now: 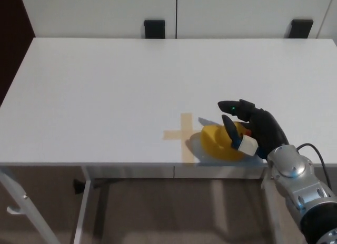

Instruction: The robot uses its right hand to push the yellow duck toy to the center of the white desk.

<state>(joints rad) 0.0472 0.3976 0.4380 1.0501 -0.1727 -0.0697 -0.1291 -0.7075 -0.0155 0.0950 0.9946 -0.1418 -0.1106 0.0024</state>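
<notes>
Right hand [251,129], black, fingers apart, grasping nothing, pressed against right side of yellow plastic duck toy [217,142]; duck near front edge of white table [105,86], just right of tan tape cross [182,135].

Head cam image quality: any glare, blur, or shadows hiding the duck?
Head view: sharp, evenly lit, no glare on the white desk. Yellow duck toy casts a soft shadow leftward over the tape cross; the right hand covers its right side.
</notes>
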